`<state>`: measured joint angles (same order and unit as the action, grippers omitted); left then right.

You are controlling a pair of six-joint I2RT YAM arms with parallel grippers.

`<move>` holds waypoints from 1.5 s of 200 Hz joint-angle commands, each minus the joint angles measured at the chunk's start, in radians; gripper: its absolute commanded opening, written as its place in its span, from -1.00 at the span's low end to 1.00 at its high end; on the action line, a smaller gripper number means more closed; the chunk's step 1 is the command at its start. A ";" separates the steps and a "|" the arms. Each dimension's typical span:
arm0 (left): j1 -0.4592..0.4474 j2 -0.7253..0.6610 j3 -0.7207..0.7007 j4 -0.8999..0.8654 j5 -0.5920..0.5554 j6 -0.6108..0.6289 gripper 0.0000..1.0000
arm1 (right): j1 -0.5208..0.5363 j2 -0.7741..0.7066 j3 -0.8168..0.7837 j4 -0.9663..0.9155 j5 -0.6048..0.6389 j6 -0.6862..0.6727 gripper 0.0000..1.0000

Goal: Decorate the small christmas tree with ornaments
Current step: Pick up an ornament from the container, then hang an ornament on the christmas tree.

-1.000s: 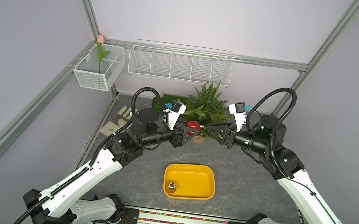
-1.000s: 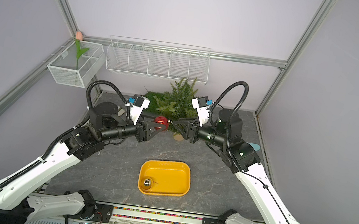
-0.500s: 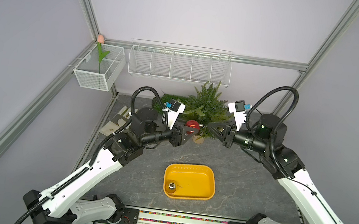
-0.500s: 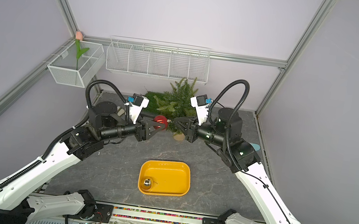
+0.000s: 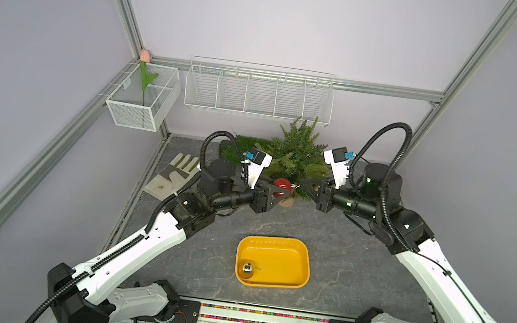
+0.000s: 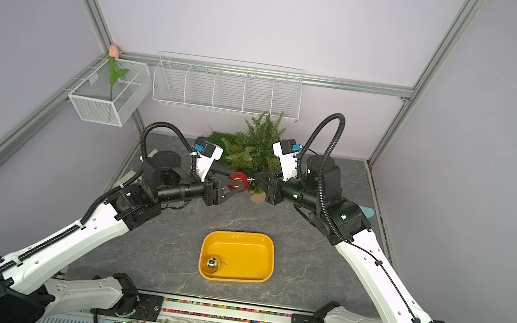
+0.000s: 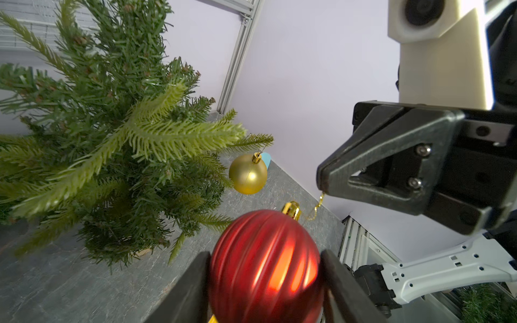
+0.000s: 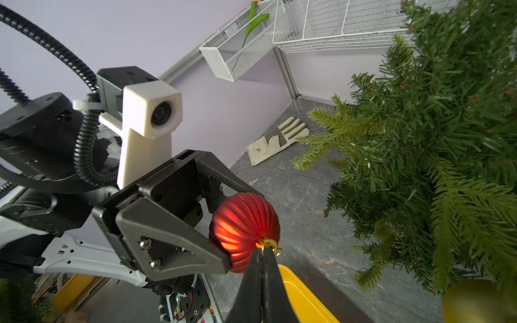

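Two grips going. Our left gripper (image 5: 280,188) squeezes the ribbed red bauble (image 7: 264,263); our right gripper (image 8: 263,253) pinches tight on its gold hanger cord (image 7: 315,208).

Three ornaments: red bauble (image 8: 244,232), gold bauble (image 7: 248,174), silver bauble (image 5: 247,269). One small christmas tree (image 5: 297,147). One yellow tray (image 5: 276,240). Two white wire baskets: mesh box (image 5: 132,112), long rack (image 5: 256,99). One pink tulip (image 5: 145,56). One glove (image 5: 175,171). One turf roll (image 5: 242,142). Two grippers: left gripper (image 5: 281,189), right gripper (image 5: 302,187).
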<state>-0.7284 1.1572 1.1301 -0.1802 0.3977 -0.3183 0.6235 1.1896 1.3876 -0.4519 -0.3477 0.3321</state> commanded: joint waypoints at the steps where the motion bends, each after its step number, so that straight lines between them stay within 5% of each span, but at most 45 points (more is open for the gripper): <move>1: 0.004 0.011 -0.006 0.045 0.009 -0.021 -1.00 | 0.001 0.010 0.008 -0.038 0.056 -0.029 -0.87; 300: 0.087 0.239 0.169 -0.041 0.070 0.027 -1.00 | -0.090 0.169 0.087 -0.073 0.160 -0.077 -0.87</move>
<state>-0.6460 1.3758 1.2648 -0.2111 0.4301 -0.3016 0.5385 1.3411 1.4471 -0.5133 -0.1978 0.2783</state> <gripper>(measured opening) 0.562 0.067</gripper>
